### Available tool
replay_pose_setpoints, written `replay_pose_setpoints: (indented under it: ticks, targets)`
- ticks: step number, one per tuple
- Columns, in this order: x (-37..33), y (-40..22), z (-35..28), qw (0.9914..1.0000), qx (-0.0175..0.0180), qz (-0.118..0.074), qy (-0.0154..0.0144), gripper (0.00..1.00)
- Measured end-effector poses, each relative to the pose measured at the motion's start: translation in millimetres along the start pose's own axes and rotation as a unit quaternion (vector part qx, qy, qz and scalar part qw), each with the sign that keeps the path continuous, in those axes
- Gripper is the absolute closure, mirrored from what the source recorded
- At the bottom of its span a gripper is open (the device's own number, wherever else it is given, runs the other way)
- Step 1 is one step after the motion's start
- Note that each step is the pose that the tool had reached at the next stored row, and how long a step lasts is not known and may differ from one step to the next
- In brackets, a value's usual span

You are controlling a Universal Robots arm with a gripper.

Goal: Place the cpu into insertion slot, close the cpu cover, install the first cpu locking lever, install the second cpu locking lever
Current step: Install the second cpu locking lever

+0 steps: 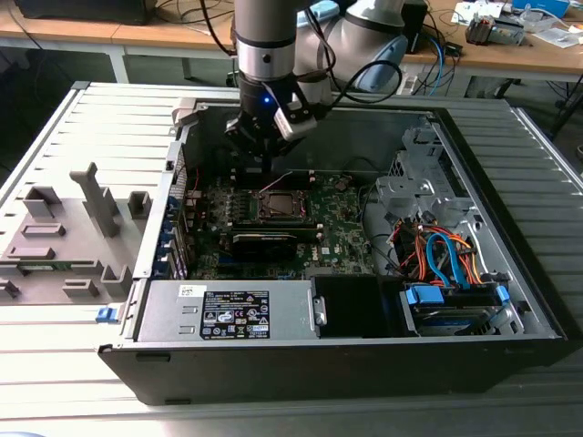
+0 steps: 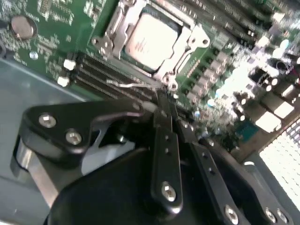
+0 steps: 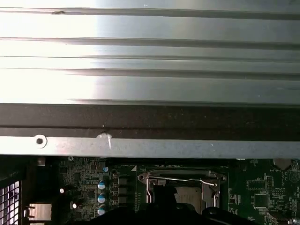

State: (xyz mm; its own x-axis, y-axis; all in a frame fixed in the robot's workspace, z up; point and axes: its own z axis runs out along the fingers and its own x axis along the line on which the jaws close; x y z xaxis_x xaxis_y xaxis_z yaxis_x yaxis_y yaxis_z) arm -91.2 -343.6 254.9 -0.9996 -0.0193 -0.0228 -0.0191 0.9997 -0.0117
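Observation:
The cpu lies flat in the insertion slot on the green board. The cpu cover is folded down around it, its window showing the silvery top. A thin wire locking lever runs along the socket's edge and also crosses the socket in the first wrist view. My gripper hangs just above the socket's far side. Its black fingers are together, tips at the lever's end. Whether the wire is pinched I cannot tell.
The open case wall stands close behind the socket. Memory slots lie beside the lever. A power supply and a drive bay with coloured cables fill the near side. A grey plastic fixture sits outside, on the exterior view's left.

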Motion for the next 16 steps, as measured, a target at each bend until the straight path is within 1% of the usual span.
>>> replay_pose_setpoints:
  ticks: [2,3,7,9,13,15,16]
  targets:
    - [0.1,0.1,1.2,1.0,-0.0001,0.0,-0.0001,0.89]
    - [0.6,0.1,5.1,1.0,0.0,0.0,0.0,0.89]
    - [1.2,1.1,12.8,1.0,0.0,0.0,0.0,0.89]
    - [1.3,3.3,18.7,0.99999,-0.0006,-0.004,-0.0001,0.89]
    - [1.5,4.4,26.7,0.99997,-0.0007,-0.007,-0.0001,0.89]
    - [1.6,5.1,30.0,0.99992,-0.0007,-0.012,-0.0002,0.89]
    - [1.6,5.6,31.7,0.99982,-0.0009,-0.019,-0.0002,0.89]
